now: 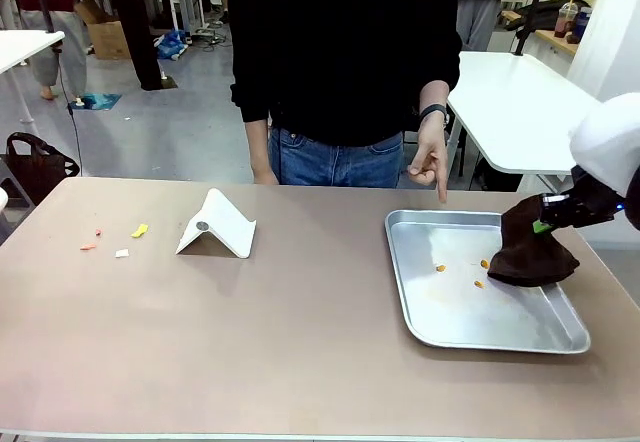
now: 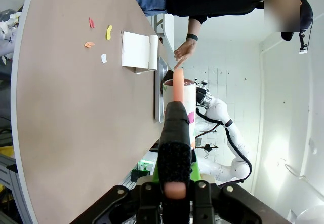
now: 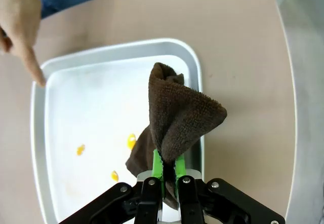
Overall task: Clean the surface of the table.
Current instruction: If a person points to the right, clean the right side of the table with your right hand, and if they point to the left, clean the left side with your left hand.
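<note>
We judge the right end effector (image 3: 167, 165) pinches our brown cloth (image 3: 182, 112) over the tray (image 1: 450, 302), three o'clock on the worktop (image 1: 300, 342), to wipe up crumbs; the left end effector (image 2: 174, 188) clamps a black-handled tool (image 2: 176, 133).

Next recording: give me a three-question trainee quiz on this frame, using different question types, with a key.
1. Choose: the right end effector is shut on a) a brown cloth, b) a sponge, c) a brush.
2. True or false: seen from the front, the coloured scraps on the table lie to the right of the white stand.
3. Count the orange bits in the metal tray.
Key: 1 a. 2 false, they lie to its left. 3 three.
</note>
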